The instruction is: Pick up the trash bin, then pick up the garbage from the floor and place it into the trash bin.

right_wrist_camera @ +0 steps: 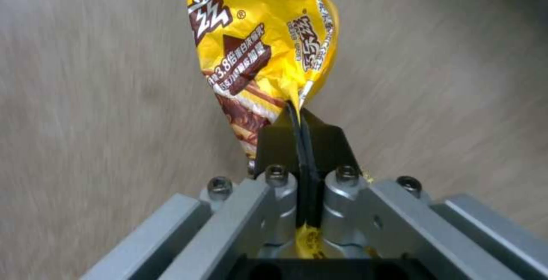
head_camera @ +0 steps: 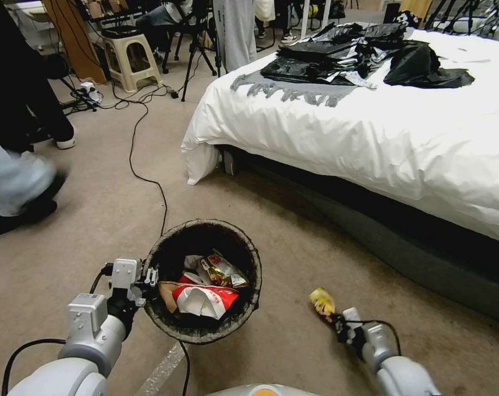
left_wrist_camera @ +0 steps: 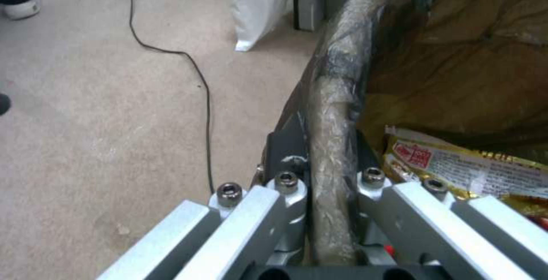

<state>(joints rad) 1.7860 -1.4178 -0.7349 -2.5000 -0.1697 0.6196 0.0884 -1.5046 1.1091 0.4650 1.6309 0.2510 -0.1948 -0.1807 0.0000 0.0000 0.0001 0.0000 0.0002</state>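
Trash bin [head_camera: 203, 330]: round, dark-bagged, held above the carpet [head_camera: 95, 209] in front of the robot; red-and-white carton [head_camera: 205, 300] and snack packets inside. Left end effector [head_camera: 149, 278]: clamped on the bin's rim [left_wrist_camera: 331, 100], one finger inside, one outside. Yellow snack wrapper [head_camera: 322, 301]: to the bin's right, apart from it, pinched at its edge by the right end effector [head_camera: 337, 322], closed on it above the carpet. Bed [head_camera: 370, 126]: beyond, right.

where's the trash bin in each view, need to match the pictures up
Head view: the trash bin sits low and left of centre, the left hand shut on its rim.
Left wrist view: its bag-wrapped rim runs up the middle between the fingers.
Right wrist view: not in it.
Shared landmark: the black cable on the carpet.
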